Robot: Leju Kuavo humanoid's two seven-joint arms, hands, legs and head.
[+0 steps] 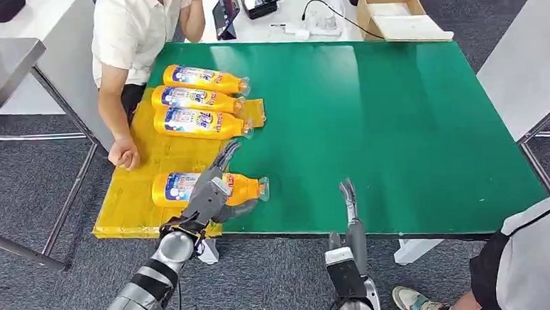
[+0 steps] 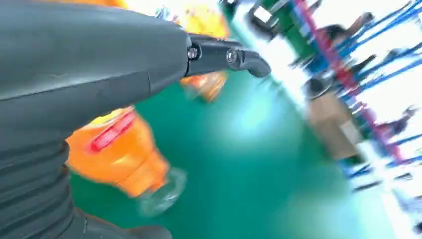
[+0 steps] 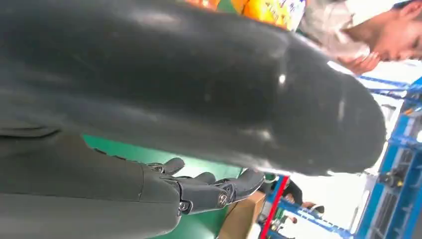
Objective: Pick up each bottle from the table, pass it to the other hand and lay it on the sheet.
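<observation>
Three orange bottles [image 1: 197,99] lie side by side on the yellow sheet [image 1: 129,209] at the table's left. A fourth orange bottle [image 1: 176,188] lies nearer me, body on the sheet and clear cap end over the green mat. My left hand [image 1: 212,194] hovers over its neck end with fingers spread, gripping nothing. The left wrist view shows that bottle [image 2: 119,149] lying below my extended fingers [image 2: 224,55]. My right hand [image 1: 348,197] is at the table's front edge, fingers straight and empty; its fingers [image 3: 209,191] show apart in the right wrist view.
A person sits at the far left with a hand [image 1: 124,156] resting on the sheet. Another person [image 1: 526,262] stands at the near right corner. The green table [image 1: 398,120] is bare to the right. A cardboard box [image 1: 393,14] and devices lie beyond it.
</observation>
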